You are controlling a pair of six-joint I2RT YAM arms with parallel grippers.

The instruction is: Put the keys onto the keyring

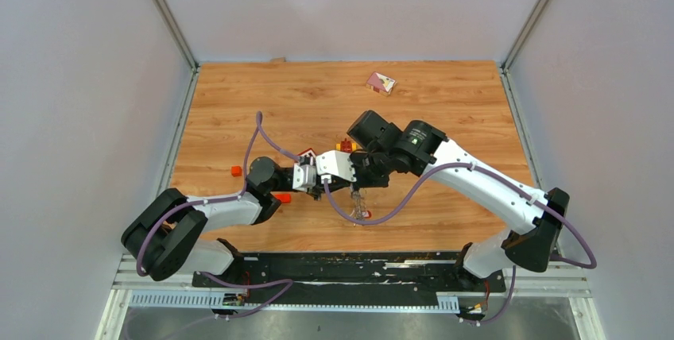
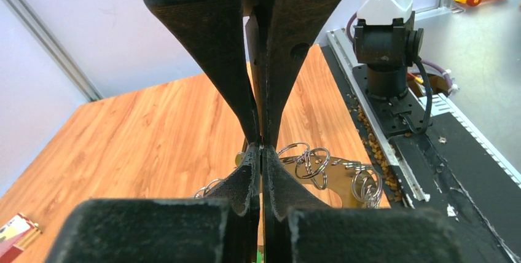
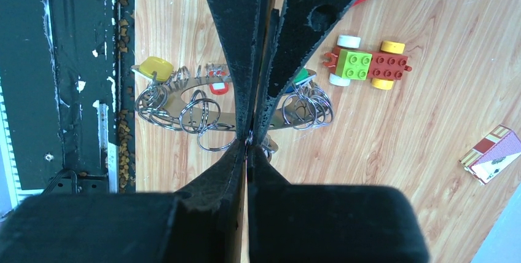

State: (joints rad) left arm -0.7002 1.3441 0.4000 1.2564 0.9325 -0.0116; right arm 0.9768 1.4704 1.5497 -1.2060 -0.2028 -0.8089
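The keyring point(image 3: 184, 100) is a curved metal band strung with several wire rings and keys with yellow point(image 3: 155, 66) and red point(image 3: 215, 85) heads. It is held up in the air at the grippers' tips, well above the table, and shows behind my left fingers point(image 2: 344, 180). My left gripper point(image 2: 261, 146) and right gripper point(image 3: 249, 140) are both shut, tip to tip at mid-table point(image 1: 354, 183). A thin wire ring shows between the right tips. A green key head point(image 3: 301, 77) sits by the left fingers, and a green sliver shows deep between them. The exact grip is hidden.
A red, green and yellow toy car point(image 3: 365, 66) stands just behind the grippers point(image 1: 344, 146). Two red bricks point(image 1: 236, 171) point(image 1: 282, 197) lie by the left arm. A small pink box point(image 1: 380, 82) lies at the back. The black base rail point(image 1: 350, 264) runs along the front.
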